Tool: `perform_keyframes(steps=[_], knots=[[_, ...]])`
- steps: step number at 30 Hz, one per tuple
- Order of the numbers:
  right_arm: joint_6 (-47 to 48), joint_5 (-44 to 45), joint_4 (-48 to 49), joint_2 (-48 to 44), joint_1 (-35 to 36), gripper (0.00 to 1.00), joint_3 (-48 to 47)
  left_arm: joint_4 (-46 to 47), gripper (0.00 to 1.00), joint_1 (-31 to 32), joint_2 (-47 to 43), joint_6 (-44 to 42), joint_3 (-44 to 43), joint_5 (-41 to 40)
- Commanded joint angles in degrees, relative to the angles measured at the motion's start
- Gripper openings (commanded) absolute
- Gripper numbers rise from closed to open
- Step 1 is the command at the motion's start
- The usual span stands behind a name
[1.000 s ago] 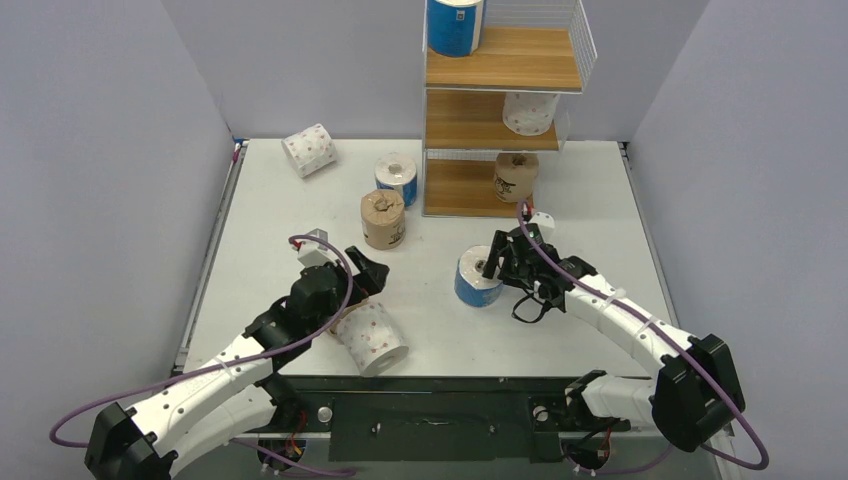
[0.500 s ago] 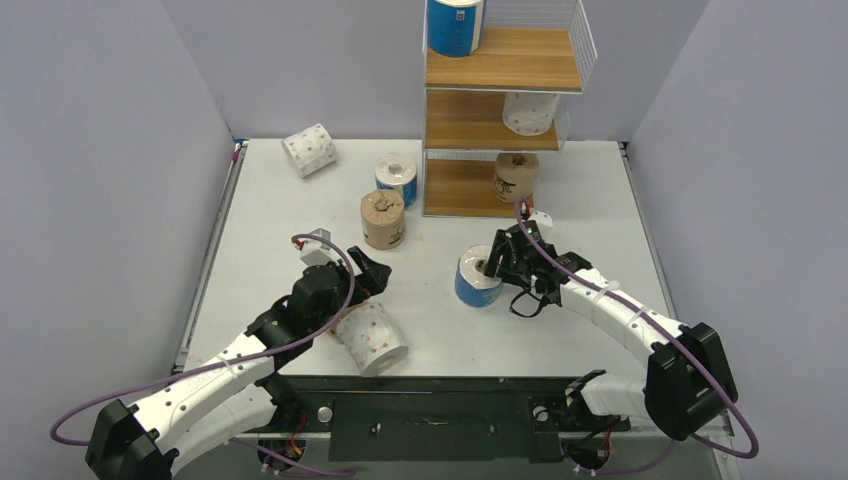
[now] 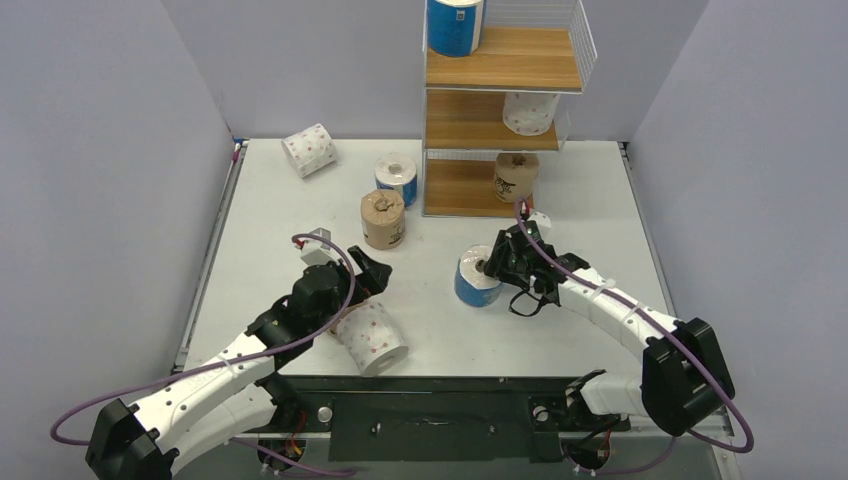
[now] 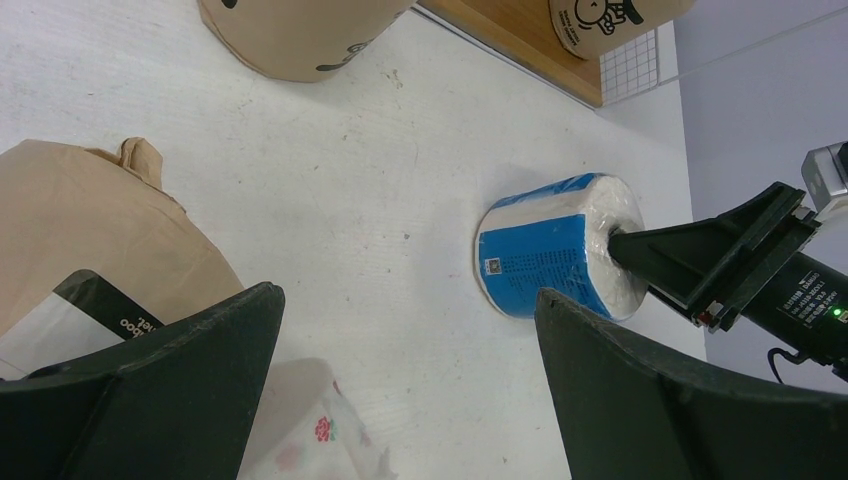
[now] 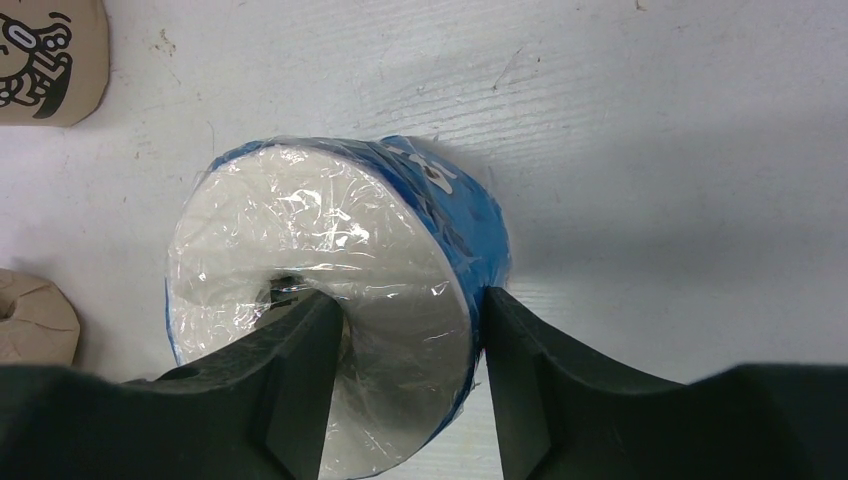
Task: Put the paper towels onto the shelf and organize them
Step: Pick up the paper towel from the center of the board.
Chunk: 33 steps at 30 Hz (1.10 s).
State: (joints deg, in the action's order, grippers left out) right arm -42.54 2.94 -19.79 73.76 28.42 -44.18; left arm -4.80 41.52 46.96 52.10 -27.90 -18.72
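Note:
A blue-wrapped paper towel roll (image 3: pixel 475 278) stands on end mid-table. My right gripper (image 3: pixel 492 262) is shut on its wall, one finger in the core and the other outside, as the right wrist view shows (image 5: pixel 410 300). My left gripper (image 3: pixel 365 270) is open and empty, just above a white pink-dotted roll (image 3: pixel 370 338) lying on its side. The shelf (image 3: pixel 500 60) stands at the back and holds a blue roll (image 3: pixel 455 25) on top, a dotted roll (image 3: pixel 528 110) in the middle and a brown roll (image 3: pixel 515 175) on the bottom board.
Loose on the table are a dotted roll (image 3: pixel 308 150) at the back left, a blue roll (image 3: pixel 396 178) and a brown roll (image 3: pixel 383 219) left of the shelf. Another brown roll (image 4: pixel 100 230) lies close beside my left fingers. Walls enclose the table.
My right gripper has been closing on the blue roll, one finger going into its core. The left arm has barely moved.

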Motion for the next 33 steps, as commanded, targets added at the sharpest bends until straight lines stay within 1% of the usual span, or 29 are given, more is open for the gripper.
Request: perform_keyframes(steps=[1, 6, 9, 13, 17, 19, 24, 28, 31, 33], knots=[[0.0, 0.6, -0.8, -2.0, -0.5, 0.43, 0.5, 3.3, 0.96, -0.3, -0.1, -0.1, -3.2, 0.5], [1.1, 1.9, -4.6, -6.0, -0.7, 0.40, -2.9, 3.9, 0.96, -0.3, 0.2, -0.3, -4.4, 0.2], [1.8, 2.6, -8.0, -8.8, -1.0, 0.39, -5.4, 6.0, 0.97, -0.3, 1.1, -0.9, -6.4, -0.4], [3.0, 4.0, -12.3, -12.4, -1.5, 0.38, -11.1, 6.9, 0.96, -0.4, 3.0, -3.3, -11.6, -1.0], [4.8, 6.5, -17.1, -14.5, -2.3, 0.38, -20.4, 8.2, 0.96, -0.4, 5.6, -6.4, -18.7, -2.2], [5.8, 7.8, -19.3, -14.3, -2.9, 0.38, -27.8, 10.2, 0.96, -0.5, 7.1, -8.2, -21.2, -2.6], [6.7, 8.8, -22.1, -11.9, -4.7, 0.38, -39.9, 17.4, 0.96, -0.4, 12.3, -11.6, -26.2, -1.1], [6.7, 9.0, -22.7, -8.6, -5.9, 0.39, -49.2, 18.5, 0.96, -0.4, 17.5, -15.8, -33.4, 0.0], [6.4, 8.3, -22.9, -6.0, -7.6, 0.39, -55.7, 21.3, 0.96, -0.4, 21.3, -20.2, -38.1, 3.4], [6.2, 8.3, -22.9, -4.1, -8.2, 0.39, -59.6, 24.8, 0.96, -0.3, 23.2, -22.9, -39.9, 6.2]])
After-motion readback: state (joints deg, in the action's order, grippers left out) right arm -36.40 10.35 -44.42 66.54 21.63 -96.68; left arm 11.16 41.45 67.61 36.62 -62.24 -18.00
